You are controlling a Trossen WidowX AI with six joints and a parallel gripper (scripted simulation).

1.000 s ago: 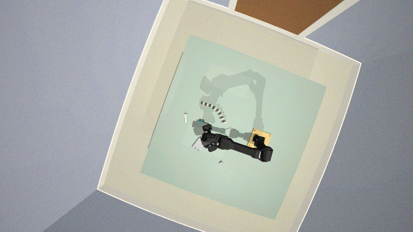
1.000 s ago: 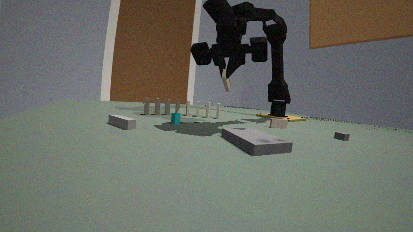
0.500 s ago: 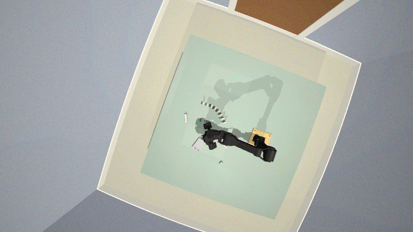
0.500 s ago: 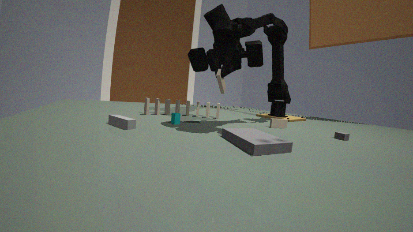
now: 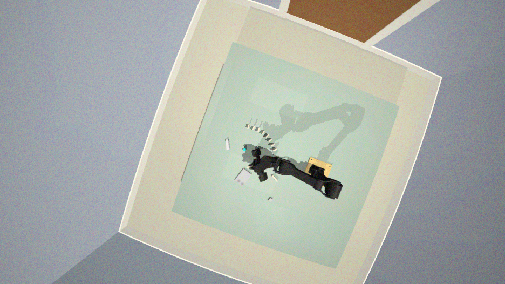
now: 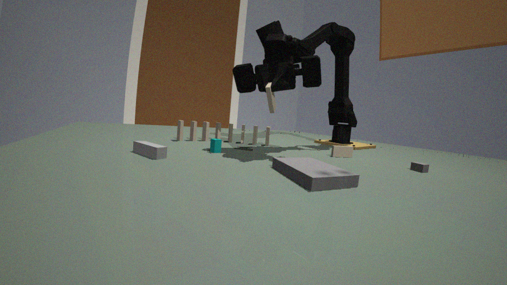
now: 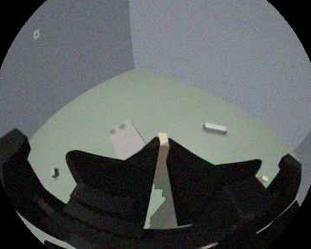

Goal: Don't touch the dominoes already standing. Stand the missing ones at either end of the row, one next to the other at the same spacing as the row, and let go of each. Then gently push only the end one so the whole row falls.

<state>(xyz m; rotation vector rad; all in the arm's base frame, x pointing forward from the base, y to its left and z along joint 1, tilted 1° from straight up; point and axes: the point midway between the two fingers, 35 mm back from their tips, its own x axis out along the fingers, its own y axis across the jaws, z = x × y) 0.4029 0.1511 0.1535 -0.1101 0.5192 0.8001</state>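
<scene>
My gripper [image 6: 269, 86] [image 7: 162, 141] is shut on a cream domino [image 6: 271, 102] [image 7: 161, 159]. It holds the domino high above the table, long side roughly up and down and slightly tilted. Several cream dominoes stand upright in a curved row; one mid-row domino [image 5: 262, 132] and one nearer the row's far left end [image 6: 193, 131] show clearly. In the top view the gripper is below and left of the row's lower end. Another loose domino [image 5: 274, 177] [image 6: 342, 151] lies on its long edge near the arm. Fingers and arm hide most of the row in the wrist view.
A flat grey slab [image 5: 243, 176] [image 6: 314, 167] [image 7: 127, 140] lies near the gripper. A teal block [image 5: 244, 149] [image 6: 215, 146] stands between the row and a long grey bar [image 5: 227, 144] [image 6: 149, 149] [image 7: 215, 127]. A small grey block [image 5: 270, 198] [image 6: 419, 167] [image 7: 54, 172] lies beyond the loose domino.
</scene>
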